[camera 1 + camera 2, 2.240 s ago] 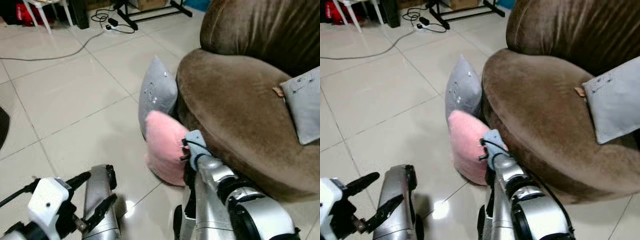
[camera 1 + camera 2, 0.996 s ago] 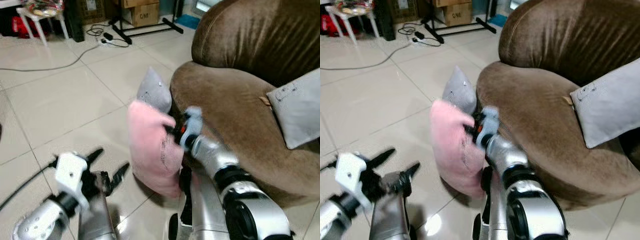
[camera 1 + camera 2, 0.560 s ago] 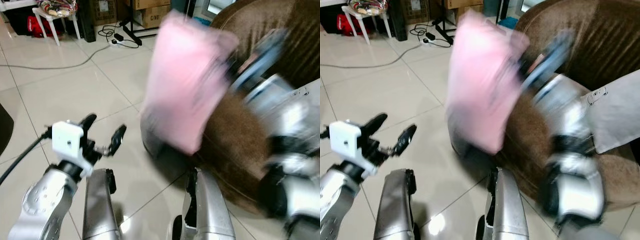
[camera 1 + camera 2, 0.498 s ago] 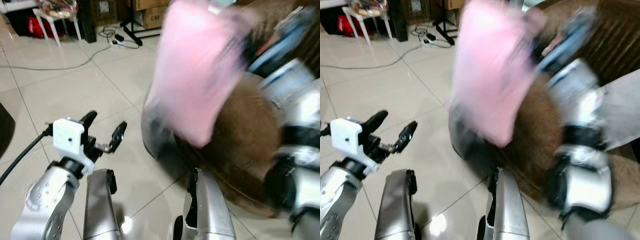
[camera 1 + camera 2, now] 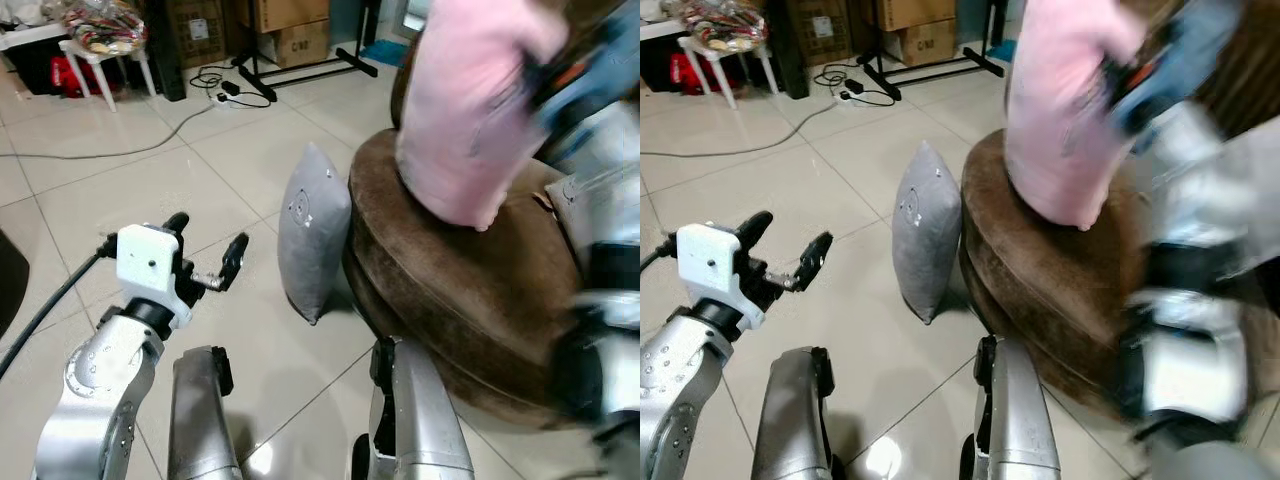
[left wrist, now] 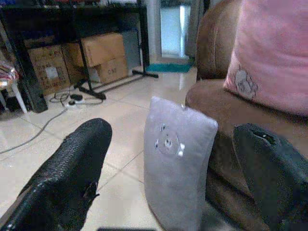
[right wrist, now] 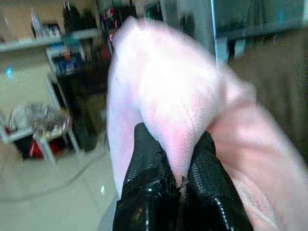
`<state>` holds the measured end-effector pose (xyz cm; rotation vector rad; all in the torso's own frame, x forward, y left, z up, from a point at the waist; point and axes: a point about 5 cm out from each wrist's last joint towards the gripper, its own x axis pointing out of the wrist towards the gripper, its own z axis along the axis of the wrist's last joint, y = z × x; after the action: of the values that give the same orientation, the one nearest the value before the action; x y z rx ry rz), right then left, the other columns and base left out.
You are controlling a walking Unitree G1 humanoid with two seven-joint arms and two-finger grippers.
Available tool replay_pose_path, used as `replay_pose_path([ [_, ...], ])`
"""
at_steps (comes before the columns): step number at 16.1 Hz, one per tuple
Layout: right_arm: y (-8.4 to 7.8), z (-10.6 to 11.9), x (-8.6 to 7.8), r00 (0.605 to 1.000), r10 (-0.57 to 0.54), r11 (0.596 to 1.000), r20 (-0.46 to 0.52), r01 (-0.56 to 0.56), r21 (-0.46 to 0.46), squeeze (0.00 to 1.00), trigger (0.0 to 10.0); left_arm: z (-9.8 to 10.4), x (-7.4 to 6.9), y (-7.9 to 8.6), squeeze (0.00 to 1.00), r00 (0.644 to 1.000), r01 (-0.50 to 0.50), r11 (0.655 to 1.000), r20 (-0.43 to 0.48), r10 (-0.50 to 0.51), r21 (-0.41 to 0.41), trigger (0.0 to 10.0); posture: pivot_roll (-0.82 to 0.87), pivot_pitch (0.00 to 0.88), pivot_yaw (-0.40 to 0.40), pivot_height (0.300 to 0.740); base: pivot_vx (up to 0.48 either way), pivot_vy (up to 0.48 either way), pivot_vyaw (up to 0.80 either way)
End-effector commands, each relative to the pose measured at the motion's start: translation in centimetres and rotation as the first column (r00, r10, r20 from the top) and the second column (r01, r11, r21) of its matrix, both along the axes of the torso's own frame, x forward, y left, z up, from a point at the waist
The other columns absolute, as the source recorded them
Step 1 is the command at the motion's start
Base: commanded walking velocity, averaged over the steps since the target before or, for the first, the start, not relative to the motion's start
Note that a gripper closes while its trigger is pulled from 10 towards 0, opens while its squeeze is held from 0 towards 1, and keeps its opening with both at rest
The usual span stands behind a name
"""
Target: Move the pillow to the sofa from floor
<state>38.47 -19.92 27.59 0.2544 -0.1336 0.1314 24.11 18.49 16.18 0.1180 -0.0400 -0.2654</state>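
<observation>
A pink pillow (image 5: 470,110) hangs in the air over the seat of the brown sofa (image 5: 470,280), its lower edge just above the cushion. My right gripper (image 7: 175,180) is shut on its edge, the arm blurred at the right (image 5: 585,80). A grey pillow (image 5: 312,230) stands upright on the floor, leaning against the sofa's front. My left gripper (image 5: 205,250) is open above the floor tiles, left of the grey pillow, holding nothing. In the left wrist view the grey pillow (image 6: 178,163) shows between its two fingers (image 6: 72,168).
Another grey pillow (image 5: 600,210) lies on the sofa's right side. A cable (image 5: 110,150) runs across the tiled floor, with a power strip (image 5: 232,88), a black stand, cardboard boxes (image 5: 285,30) and a white stool (image 5: 100,45) at the back. My two legs show at the bottom.
My right arm has swung the pink pillow from beside the sofa's front up and over the seat. The grey floor pillow is uncovered again. The left gripper stays open.
</observation>
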Motion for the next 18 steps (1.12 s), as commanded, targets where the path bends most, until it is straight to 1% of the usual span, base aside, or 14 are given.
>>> replay_pose_path([
  [1,0.8,0.4,0.0,1.0,0.0,1.0,0.009,0.0,-0.01,0.0,10.0,-0.2,0.1,0.0,0.0,1.0,-0.007,1.0,-0.002,0.007,0.016,10.0,-0.01,0.0,-0.033,0.437,0.0,0.0,0.0],
  [2,2.6,-0.3,-0.1,0.999,0.05,0.999,0.01,-0.05,0.02,0.0,10.0,-0.1,0.4,-0.1,0.0,1.0,-0.012,1.0,0.0,0.012,0.016,10.0,-0.02,0.0,-0.032,0.437,0.0,0.0,0.0],
  [3,4.1,-1.0,-0.1,0.997,0.072,0.997,-0.006,-0.072,0.026,0.0,10.0,0.0,0.7,-0.1,0.0,1.0,-0.017,1.0,0.003,0.017,0.02,10.0,-0.02,0.0,-0.031,0.437,0.0,0.0,0.0],
  [5,6.1,-2.4,-0.1,0.996,0.073,0.997,-0.051,-0.072,0.005,0.0,10.0,-0.1,1.0,-0.4,0.0,1.0,-0.021,0.999,0.003,0.021,0.028,10.0,-0.02,0.0,-0.035,0.437,0.0,0.0,0.0],
  [6,6.4,-2.5,-0.1,0.995,0.082,0.997,-0.052,-0.082,0.0,0.0,10.0,-0.1,1.0,-0.4,0.0,1.0,-0.021,0.999,0.003,0.021,0.028,10.0,-0.02,0.0,-0.035,0.437,0.0,0.0,0.0],
  [7,7.3,-2.5,-0.4,0.995,0.101,0.994,-0.029,-0.101,-0.031,0.0,10.0,-0.2,1.2,-0.6,0.0,1.0,-0.029,0.999,0.004,0.029,0.033,10.0,-0.01,0.0,-0.039,0.437,0.0,0.0,0.0],
  [9,7.8,-2.2,-0.6,0.993,0.12,0.993,0.008,-0.12,0.023,0.0,10.0,-0.3,1.3,-0.7,0.0,0.999,-0.033,0.999,0.007,0.033,0.039,10.0,0.0,0.0,-0.046,0.451,0.0,0.0,0.0],
  [10,7.9,-2.3,-0.6,0.992,0.123,0.992,0.009,-0.123,0.028,0.0,10.0,-0.3,1.3,-0.7,0.0,0.999,-0.035,0.999,0.008,0.035,0.042,10.0,0.0,0.0,-0.051,0.456,0.0,0.0,0.0],
  [14,8.5,-2.3,-0.7,0.993,0.115,0.993,0.024,-0.115,0.007,0.0,10.0,-0.2,1.4,-0.1,0.0,0.998,-0.067,0.996,0.022,0.066,0.058,10.0,0.02,0.0,-0.069,0.501,0.0,0.0,0.0],
  [18,8.6,-1.8,-0.8,0.992,0.117,0.993,0.054,-0.118,0.014,0.0,10.0,-0.1,1.5,-0.2,0.0,0.997,-0.071,0.996,0.026,0.07,0.062,10.0,0.02,0.0,-0.066,0.536,0.0,0.0,0.0],
])
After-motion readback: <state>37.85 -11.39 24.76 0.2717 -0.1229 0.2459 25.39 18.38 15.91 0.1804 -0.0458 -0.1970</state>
